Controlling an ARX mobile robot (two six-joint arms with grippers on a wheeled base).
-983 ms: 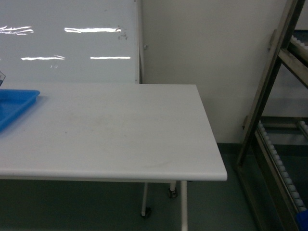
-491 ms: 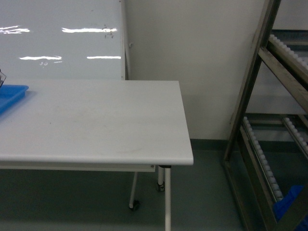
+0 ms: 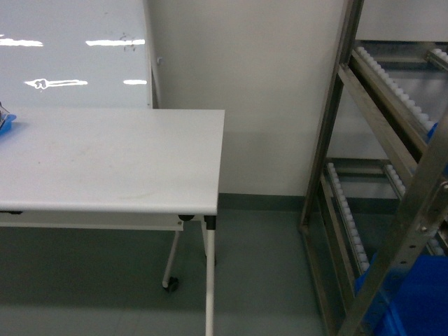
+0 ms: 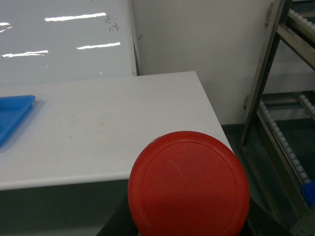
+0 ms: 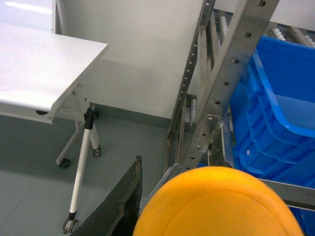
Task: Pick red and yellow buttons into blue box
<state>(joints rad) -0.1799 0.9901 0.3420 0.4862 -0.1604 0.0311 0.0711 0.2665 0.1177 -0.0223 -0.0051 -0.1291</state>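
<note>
The red button [image 4: 188,184] is held in the left gripper [image 4: 188,231] and the yellow button [image 5: 216,204] in the right gripper [image 5: 197,231], near the blue box [image 5: 275,123] on the rack [image 5: 221,83].

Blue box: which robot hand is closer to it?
Right. Its camera, behind the yellow button, sees the blue box close by in the metal rack. The left one, with the red button, looks at the white table, the rack off to the side.
</note>
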